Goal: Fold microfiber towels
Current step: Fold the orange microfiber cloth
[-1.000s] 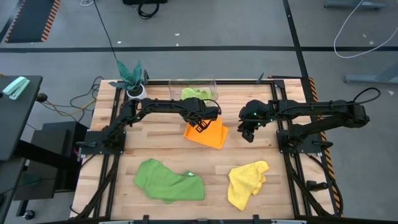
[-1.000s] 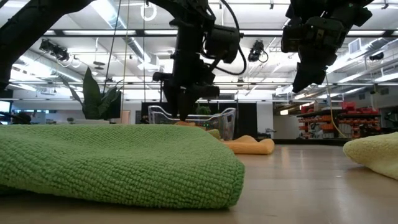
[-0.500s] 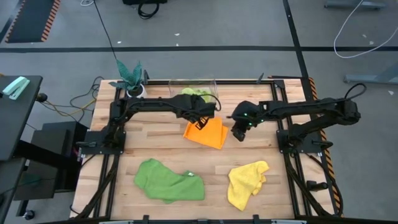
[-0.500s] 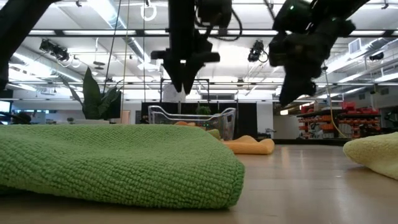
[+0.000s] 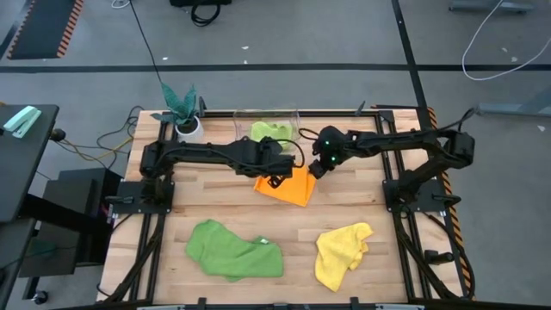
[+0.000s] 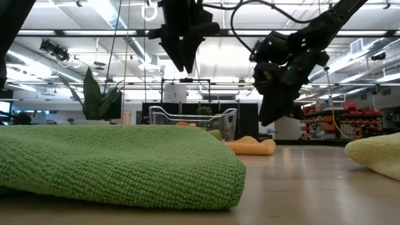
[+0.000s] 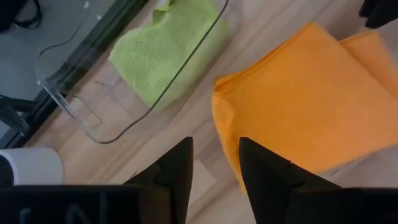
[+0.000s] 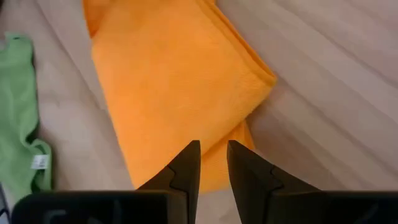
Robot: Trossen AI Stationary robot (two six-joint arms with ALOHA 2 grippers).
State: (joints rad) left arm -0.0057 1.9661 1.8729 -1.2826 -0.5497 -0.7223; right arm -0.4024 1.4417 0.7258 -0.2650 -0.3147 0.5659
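Observation:
The orange towel (image 5: 288, 186) lies folded flat on the table's far middle. My left gripper (image 7: 214, 168) hangs open above its far left corner, high over the table in the low view (image 6: 185, 62). My right gripper (image 8: 213, 163) stands open just above the orange towel's right edge (image 6: 269, 115), nothing between its fingers. The light lime towel (image 5: 270, 131) lies in the clear bin. The darker green towel (image 5: 234, 250) and the yellow towel (image 5: 342, 252) lie crumpled near the front edge.
The clear plastic bin (image 5: 293, 116) stands at the far edge, just behind the orange towel. A teal plant in a white pot (image 5: 183, 112) stands at the far left corner. Bare wood lies between the orange towel and the two front towels.
My left gripper has risen off the orange towel's far edge. My right gripper has come down and toward the table's left, rolling its wrist, until it hangs over the orange towel's right edge. The orange towel has stayed flat.

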